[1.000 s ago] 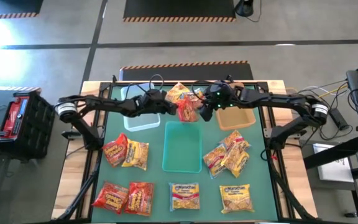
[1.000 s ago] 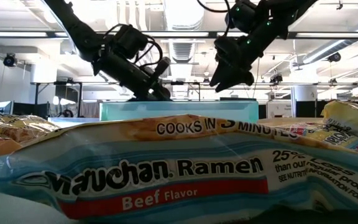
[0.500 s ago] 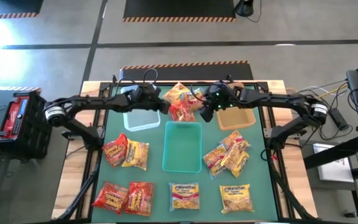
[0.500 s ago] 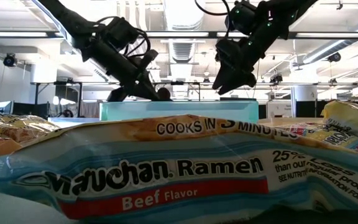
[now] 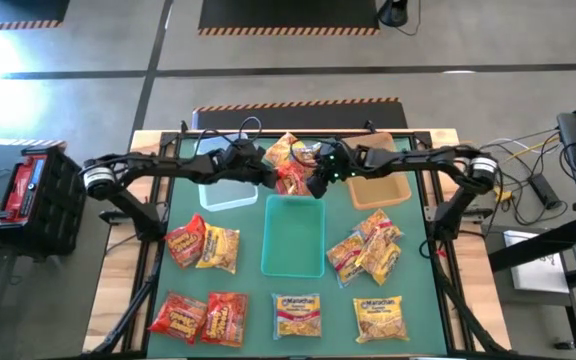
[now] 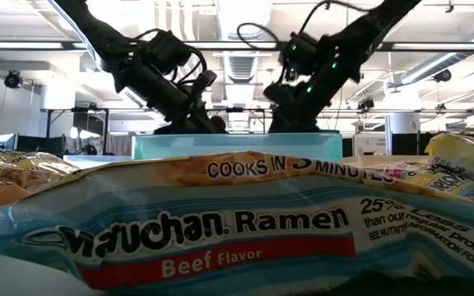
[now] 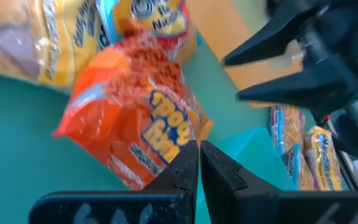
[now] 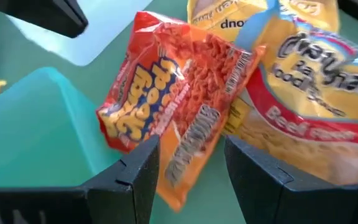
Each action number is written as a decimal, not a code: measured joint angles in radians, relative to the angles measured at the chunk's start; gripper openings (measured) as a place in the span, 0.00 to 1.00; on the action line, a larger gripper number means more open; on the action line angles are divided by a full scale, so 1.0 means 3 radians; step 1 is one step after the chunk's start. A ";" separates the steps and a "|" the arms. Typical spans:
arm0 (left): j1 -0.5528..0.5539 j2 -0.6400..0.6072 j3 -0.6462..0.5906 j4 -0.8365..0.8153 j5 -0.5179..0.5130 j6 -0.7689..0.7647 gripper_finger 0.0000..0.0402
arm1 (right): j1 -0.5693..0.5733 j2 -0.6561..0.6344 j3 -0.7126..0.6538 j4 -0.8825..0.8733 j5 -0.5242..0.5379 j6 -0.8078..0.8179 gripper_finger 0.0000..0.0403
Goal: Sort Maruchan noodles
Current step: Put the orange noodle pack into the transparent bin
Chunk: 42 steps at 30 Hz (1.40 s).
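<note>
- A beef Maruchan ramen packet (image 6: 220, 226) is lying nearest to the low camera.
- The teal bin (image 5: 293, 235) is sitting mid-table.
- Behind it, the right gripper (image 8: 188, 162) is lowering its open fingers around a red-orange noodle packet (image 8: 173, 118).
- The left gripper (image 7: 199, 163) is clenched empty beside this packet.

Both arms stretched inward over the table's far middle, wrists nearly meeting. Left gripper (image 5: 268, 176) low, fingers (image 7: 188, 168) pressed together, nothing between them. Right gripper (image 5: 317, 186) angled down towards the left one, fingers (image 8: 143, 168) spread apart, holding nothing
</note>
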 joint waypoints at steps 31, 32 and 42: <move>-0.0017 0.0104 -0.0001 -0.0108 0.0193 -0.0134 0.39 | -0.0074 0.0843 0.0009 0.0311 -0.0183 0.0123 0.17; -0.0023 0.0103 -0.0001 -0.0151 0.0192 -0.0130 0.39 | -0.0074 0.0843 0.0009 0.0308 -0.0183 0.0123 0.17; -0.0043 0.0113 -0.0001 -0.0210 0.0165 -0.0039 0.42 | -0.0076 0.0843 0.0006 0.0301 -0.0179 0.0123 0.17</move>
